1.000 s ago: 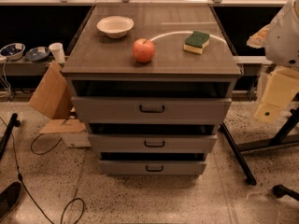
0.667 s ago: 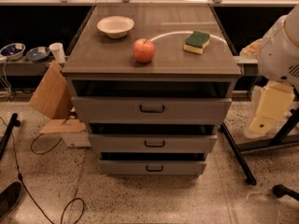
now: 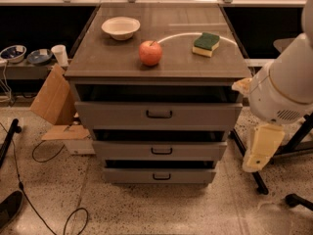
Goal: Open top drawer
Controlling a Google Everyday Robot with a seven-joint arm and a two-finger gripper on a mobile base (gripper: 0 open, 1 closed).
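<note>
now the top drawer [image 3: 112, 115], wide, grey and flat-fronted, sits just below the cabinet top [image 3: 171, 58]. we judge it rigid and fairly heavy, best pulled by its dark bar handle [image 3: 159, 114]. our gripper [image 3: 261, 148] hangs right of and below the cabinet top, touching nothing. it is open.

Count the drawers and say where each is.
3, stacked: the top drawer under the tabletop, the middle drawer below it, the bottom drawer near the floor. The hand hangs right of them.

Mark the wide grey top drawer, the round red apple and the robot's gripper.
Wide grey top drawer [image 3: 112, 115], camera view, flat front, left of centre.
Round red apple [image 3: 150, 53], camera view, its middle.
Gripper [image 3: 256, 161], camera view, lower end, hanging at right.
</note>
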